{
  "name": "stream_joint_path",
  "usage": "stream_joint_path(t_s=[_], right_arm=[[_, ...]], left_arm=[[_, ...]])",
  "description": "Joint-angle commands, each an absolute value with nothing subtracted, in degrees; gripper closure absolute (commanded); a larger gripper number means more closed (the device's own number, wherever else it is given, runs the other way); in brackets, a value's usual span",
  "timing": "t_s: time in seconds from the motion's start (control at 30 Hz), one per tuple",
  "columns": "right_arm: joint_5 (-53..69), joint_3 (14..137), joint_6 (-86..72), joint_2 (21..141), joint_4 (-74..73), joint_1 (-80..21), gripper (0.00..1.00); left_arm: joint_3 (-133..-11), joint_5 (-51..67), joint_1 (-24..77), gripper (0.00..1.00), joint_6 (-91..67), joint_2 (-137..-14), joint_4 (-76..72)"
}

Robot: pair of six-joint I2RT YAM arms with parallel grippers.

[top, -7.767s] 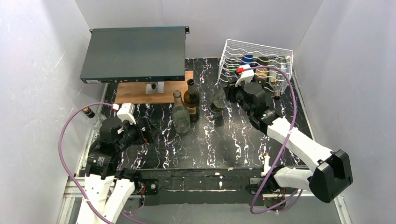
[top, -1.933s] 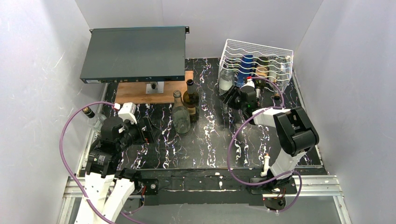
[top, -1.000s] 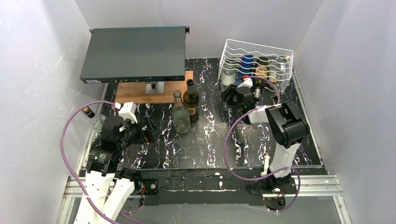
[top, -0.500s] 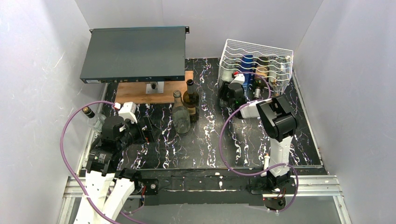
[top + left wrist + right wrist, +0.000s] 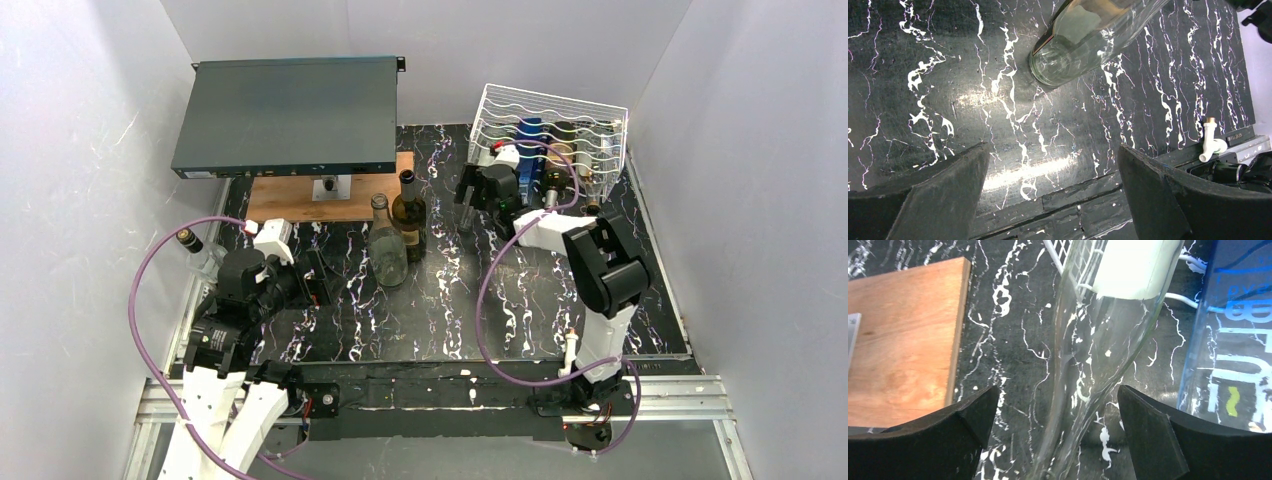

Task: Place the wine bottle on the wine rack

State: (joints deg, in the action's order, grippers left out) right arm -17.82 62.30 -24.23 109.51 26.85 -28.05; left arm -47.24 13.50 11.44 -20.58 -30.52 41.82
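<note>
- Your right gripper [image 5: 1057, 390] hangs at the front of the wine rack [image 5: 552, 108], at its left end as the overhead camera sees it, with its jaws spread wide.
- The wine bottle [image 5: 1098, 340], clear glass with a white label, lies on its side in the rack's leftmost cradle.
- Its long axis runs from the back of the rack to the front, with the base inside and the neck pointing out of the front toward your arms' side of the table [image 5: 440, 300].
- In the right wrist view the neck passes between the spread fingers [image 5: 965, 430], with a gap on either side.
- A blue bottle [image 5: 1233, 340] lies in the next cradle, just beside the wine bottle and roughly parallel to it.
- Darker bottles [image 5: 567, 135] lie in cradles further along the rack.
- A dark bottle [image 5: 410, 215] and a clear bottle [image 5: 387, 255] stand upright on the table, well to the left of the rack.
- They are near a wooden board [image 5: 280, 200] that sits below a dark flat metal box [image 5: 285, 110].
- Your left gripper [image 5: 1053, 150] hovers over the marbled tabletop far from the rack, its jaws spread just as wide.
</note>
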Motion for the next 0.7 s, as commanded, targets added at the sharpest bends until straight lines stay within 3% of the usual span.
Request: stream_joint_path(t_s=[0.0,0.33,0.67], right_arm=[[-17.27,62.54,-27.79,102.80,20.27,-28.30,0.02],[-15.35,54.87,-45.40,99.54,19.23,-28.30,0.02],[-13.41,52.16,-43.52,103.61,24.54,-28.54,0.12]], left_arm=[[-47.30,13.80,11.64,0.01,-20.13,-29.35,42.11],[-47.19,14.20,11.60,0.01,-20.13,-28.33,41.94],[-47.20,14.33,11.60,0.01,-20.04,-28.10,41.84]])
